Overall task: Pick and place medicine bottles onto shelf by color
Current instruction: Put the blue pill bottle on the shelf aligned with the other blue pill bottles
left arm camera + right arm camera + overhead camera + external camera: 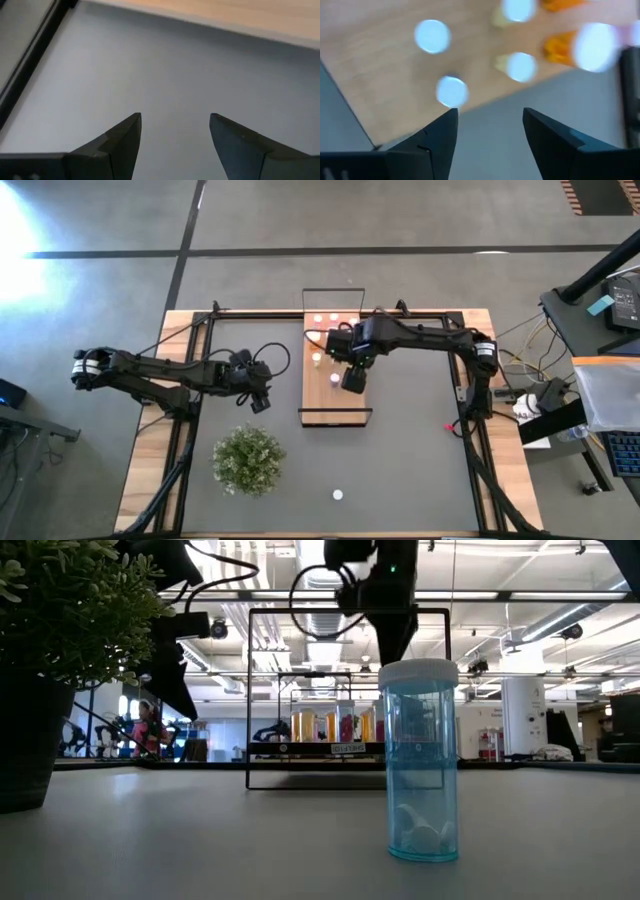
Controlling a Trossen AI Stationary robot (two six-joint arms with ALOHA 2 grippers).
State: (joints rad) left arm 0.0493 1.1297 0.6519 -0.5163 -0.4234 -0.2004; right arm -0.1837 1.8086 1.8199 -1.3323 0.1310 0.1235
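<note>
The shelf (335, 402) is a long wooden board lying on the dark mat. Several medicine bottles with white caps stand on its far half (318, 320); in the right wrist view their caps (452, 91) and orange bodies (555, 50) show from above. One blue bottle (420, 760) with a white cap stands upright on the mat near the table's near edge (338, 495). My right gripper (490, 112) hangs open above the shelf's right edge (352, 380), with nothing between its fingers. My left gripper (175, 117) is open over the bare mat left of the shelf (260, 400).
A bushy green plant (248, 460) in a dark pot (30, 740) stands on the mat at the near left. A black wire frame (345, 610) rises at the shelf's ends. Bare mat lies to the right of the shelf (420, 430).
</note>
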